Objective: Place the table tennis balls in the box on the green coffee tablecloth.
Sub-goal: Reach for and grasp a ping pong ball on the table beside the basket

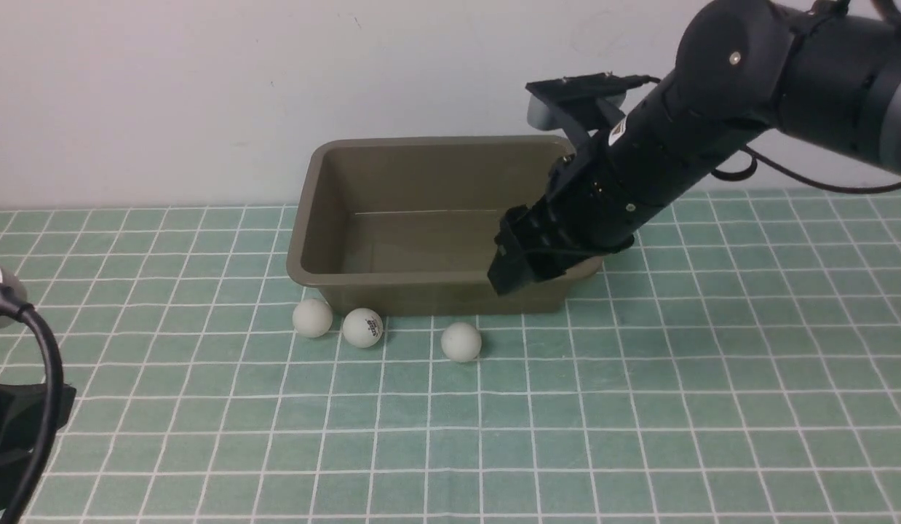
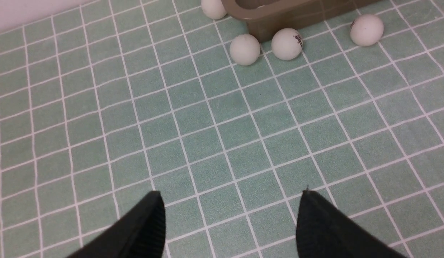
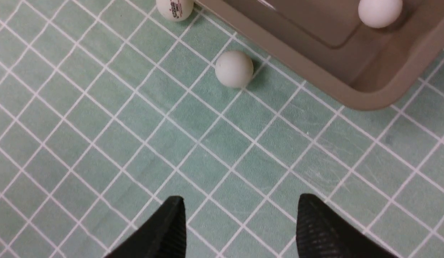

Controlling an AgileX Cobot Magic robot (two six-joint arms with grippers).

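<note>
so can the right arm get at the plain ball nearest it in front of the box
Probably yes: that ball lies on open cloth in front of the box with nothing over it, and the right tool hangs close by, jaws apart and empty.

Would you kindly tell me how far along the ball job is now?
Done: one table tennis ball lies inside the box. In hand: nothing; the right end effector, by the box's corner, and the left end effector are open and empty. Left: four on the green tablecloth: a plain ball, a logo ball and a third ball by the box's front wall, a fourth ball round its corner.
</note>
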